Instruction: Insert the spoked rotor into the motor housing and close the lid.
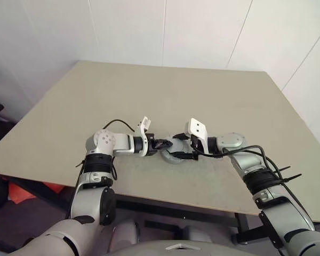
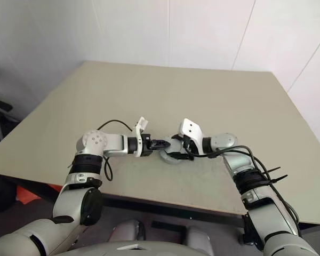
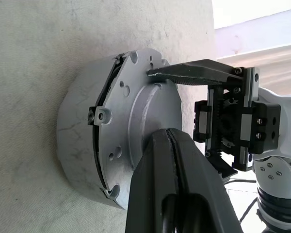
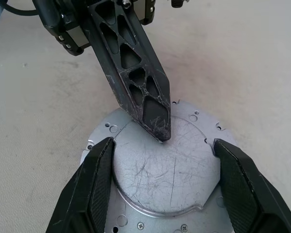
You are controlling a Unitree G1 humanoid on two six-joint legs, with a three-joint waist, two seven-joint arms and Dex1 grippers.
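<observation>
1. Nearest my camera, at about 6 o'clock on the bench (image 1: 213, 96), the motor housing (image 3: 75, 141) sits flat with the lid (image 4: 165, 160) folded down over it. A thin dark seam shows between lid and housing along one side, so I judge the closure not quite seated. The spoked rotor is hidden, presumably inside.

2. My left gripper (image 4: 157, 127) comes in from 9 o'clock with its fingers pinched together and holding nothing, the tip pressed on the lid's scratched raised centre. The risk I see: that tip bears off-centre, so a hard push could tip the lid on its hinge or skate across the metal and kick the housing sideways.

3. My right gripper (image 4: 162, 191) reaches in from 3 o'clock, its fingers spread wide, one to each side of the lid's raised centre. They touch it. If they let go or squeeze unevenly, the housing could slide along the bench under the left push.

4. Farther out, toward 12 o'clock, the bench runs to the white wall (image 1: 165, 32).
</observation>
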